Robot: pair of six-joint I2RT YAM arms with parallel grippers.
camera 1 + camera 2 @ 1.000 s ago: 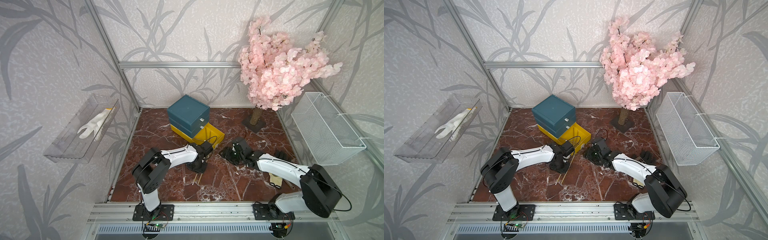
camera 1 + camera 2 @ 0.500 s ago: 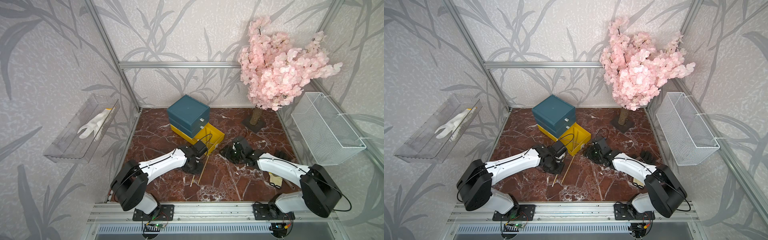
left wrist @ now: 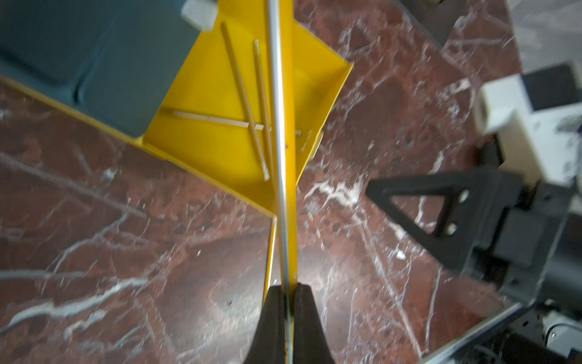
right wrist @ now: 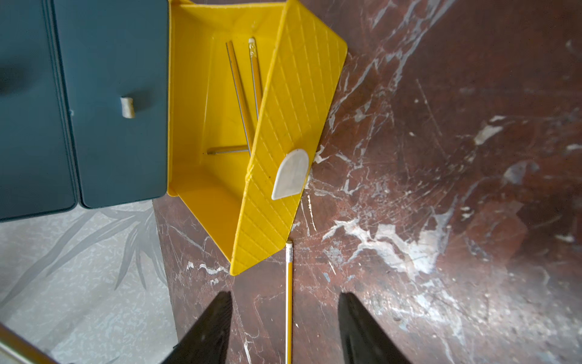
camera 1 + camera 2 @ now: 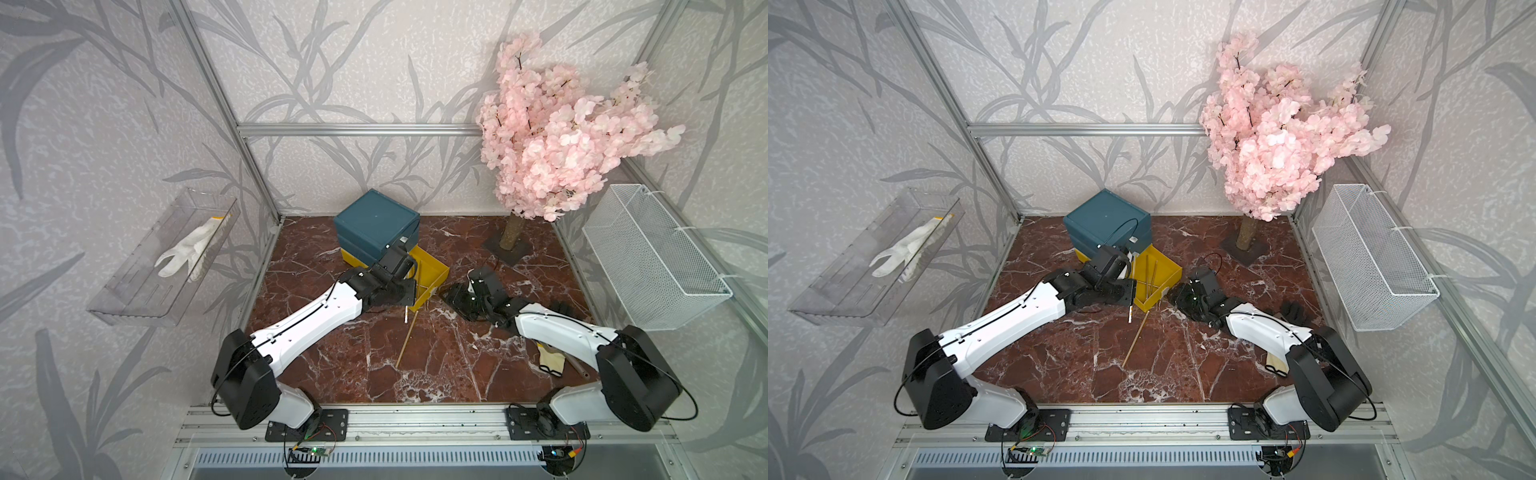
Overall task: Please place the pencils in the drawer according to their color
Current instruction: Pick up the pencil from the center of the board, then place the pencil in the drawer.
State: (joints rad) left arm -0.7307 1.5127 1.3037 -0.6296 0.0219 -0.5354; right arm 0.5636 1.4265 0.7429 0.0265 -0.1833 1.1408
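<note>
Drawer point(image 5: 376, 224) stood at the back of the marble worktop point(image 5: 332, 365), near the rear wall. Its two teal tiers were shut and the bottom yellow tier point(image 5: 434, 272) was pulled out toward the arms. Three yellow pencils point(image 4: 241, 94) lay loose inside that tier, two roughly side by side and a third crosswise at their ends.

Left fingers point(image 3: 274, 321) were pressed together on a fourth yellow one, the held pencil point(image 3: 283, 189). From the left wrist it ran straight out from the fingers, across the near corner of the open tier. In both top views the left arm reached to that corner. The pencil's pale end point(image 5: 1129, 318) poked out below the fingers, toward the worktop. Could not tell whether it touched the marble.

Right fingers point(image 4: 214, 327) stood apart, holding nothing, low and just beside the tier's front wall. From the right wrist a loose pencil point(image 4: 288, 299) showed in the gap between them, flat on the marble, its pale tip just short of the tier's corner. In a top view the same loose pencil point(image 5: 406, 340) ran from that corner toward the front rail.

Pink blossom tree point(image 5: 552, 145) stood in the back right corner. White wire basket point(image 5: 652, 266) hung on the right wall. Clear tray point(image 5: 137, 291) on the left wall held a white glove point(image 5: 187, 249).
</note>
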